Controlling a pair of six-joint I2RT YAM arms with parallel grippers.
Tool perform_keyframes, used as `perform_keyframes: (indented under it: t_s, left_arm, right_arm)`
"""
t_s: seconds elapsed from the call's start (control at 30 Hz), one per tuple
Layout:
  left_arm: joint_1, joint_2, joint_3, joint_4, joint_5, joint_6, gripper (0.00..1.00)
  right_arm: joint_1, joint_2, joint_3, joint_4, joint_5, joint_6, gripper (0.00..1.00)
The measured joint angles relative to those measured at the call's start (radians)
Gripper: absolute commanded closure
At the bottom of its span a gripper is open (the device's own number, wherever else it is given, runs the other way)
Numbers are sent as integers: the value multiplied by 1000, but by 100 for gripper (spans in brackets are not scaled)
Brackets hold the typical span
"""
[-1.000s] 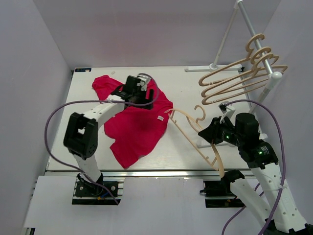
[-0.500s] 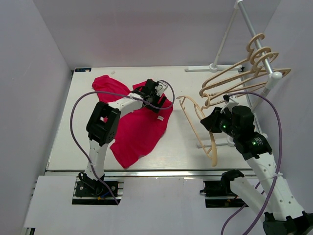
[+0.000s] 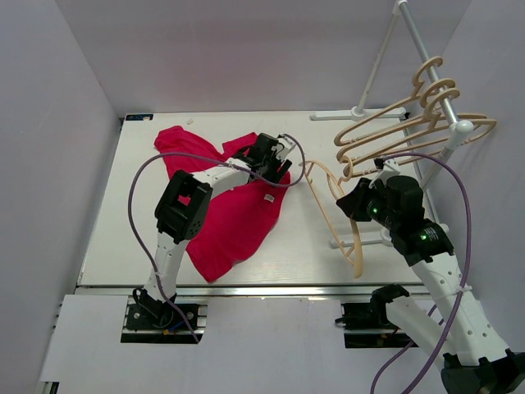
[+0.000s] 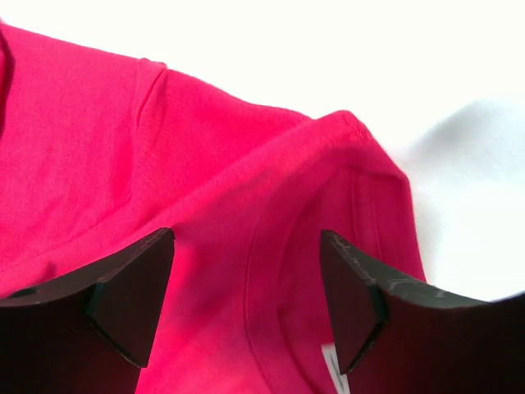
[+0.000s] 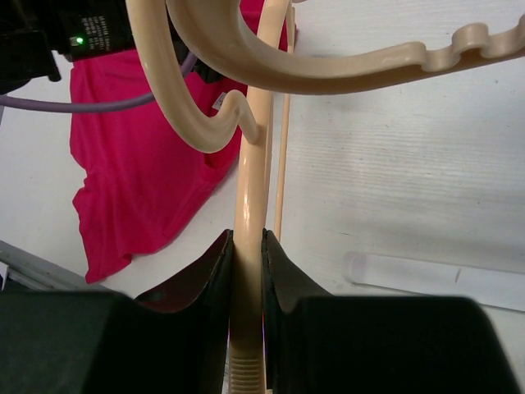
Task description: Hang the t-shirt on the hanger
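Top external view: t-shirt (image 3: 230, 215) lies crumpled on the white surface (image 3: 115, 238), left of centre, one sleeve toward the far left corner, white label (image 3: 267, 198) near its right edge. Left gripper (image 3: 275, 160) sits over the shirt's upper right part, at the neck end. Left wrist view: left gripper (image 4: 246, 246) jaws spread wide, dark fingers (image 4: 131, 295) either side of the ribbed collar seam (image 4: 267, 246) of the t-shirt (image 4: 123, 148); cannot tell if the tips touch the cloth. Right gripper (image 3: 349, 205) holds the hanger (image 3: 328, 223) just right of the shirt, tilted, one shoulder end (image 3: 310, 167) pointing at the left gripper, the other end toward the near edge. Right wrist view: right gripper (image 5: 246, 275) jaws clamped on a straight bar of the hanger (image 5: 250, 164), hook curling to the left above them, red shirt beyond it. Spare hangers (image 3: 402, 131) hang on the white rack (image 3: 426, 49) at far right.
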Motion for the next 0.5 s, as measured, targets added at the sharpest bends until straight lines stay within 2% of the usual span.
perform_keyframes:
  t_s: [0.17, 0.37, 0.47, 0.5]
  left_arm:
    - [-3, 70, 51, 8, -21, 3, 33]
    - [-3, 82, 71, 8, -53, 12, 47]
    - [-3, 82, 73, 13, -63, 11, 61]
    - [-3, 82, 73, 15, -66, 12, 70]
  right_arm:
    - [0, -6, 0, 0, -1, 0, 100]
    - [0, -30, 0, 0, -5, -1, 100]
    - [0, -31, -2, 0, -31, -4, 100]
    - [0, -31, -8, 3, -47, -6, 100]
